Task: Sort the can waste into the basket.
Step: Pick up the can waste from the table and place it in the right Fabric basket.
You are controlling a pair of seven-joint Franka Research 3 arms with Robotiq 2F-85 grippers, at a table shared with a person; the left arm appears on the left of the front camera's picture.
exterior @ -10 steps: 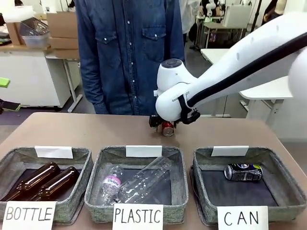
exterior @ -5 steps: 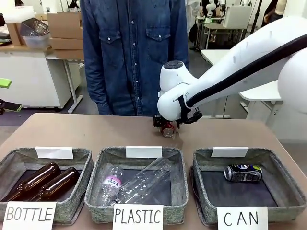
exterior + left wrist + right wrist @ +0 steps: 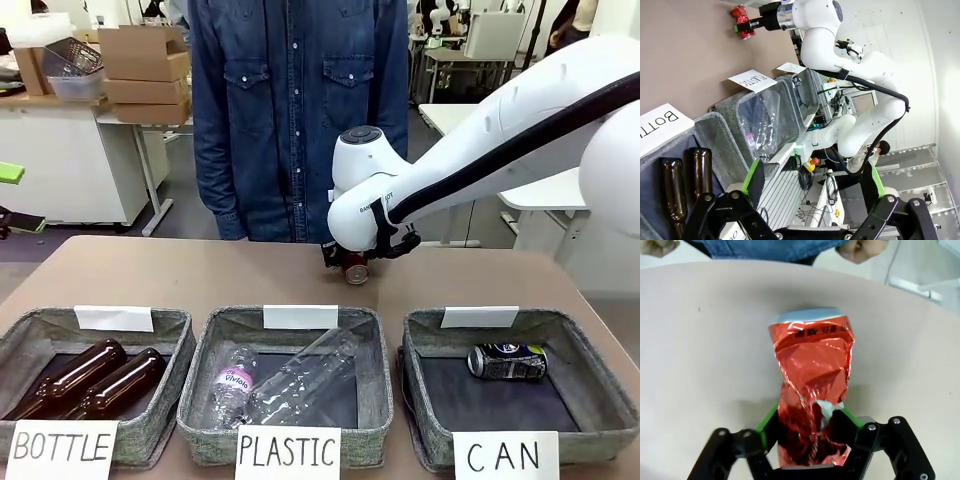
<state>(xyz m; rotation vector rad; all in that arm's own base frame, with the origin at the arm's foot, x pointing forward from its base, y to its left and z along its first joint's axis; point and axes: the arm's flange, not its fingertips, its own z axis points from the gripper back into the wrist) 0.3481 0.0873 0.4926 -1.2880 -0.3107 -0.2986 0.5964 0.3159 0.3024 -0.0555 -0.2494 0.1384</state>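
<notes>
Lying on the table [image 3: 180, 270], the red can [image 3: 812, 375] sits clenched between the right tool's [image 3: 807, 432] green pads.

**Materials and finishes, sorting table**

Red can [image 3: 812, 385]: thin metal, glossy, heavily creased; silver end. Black-blue can [image 3: 507, 360]: shiny metal. Basket [image 3: 590, 385] signed "CAN": coarse grey woven cloth, dark matt lining, white paper sign. Tabletop [image 3: 150, 275]: smooth matt brown, possibly laminate. Brown bottles [image 3: 85, 378]: glossy glass. Clear bottles [image 3: 290, 380]: transparent crinkled plastic. Right gripper [image 3: 807, 427]: matt black body, green pads.
</notes>
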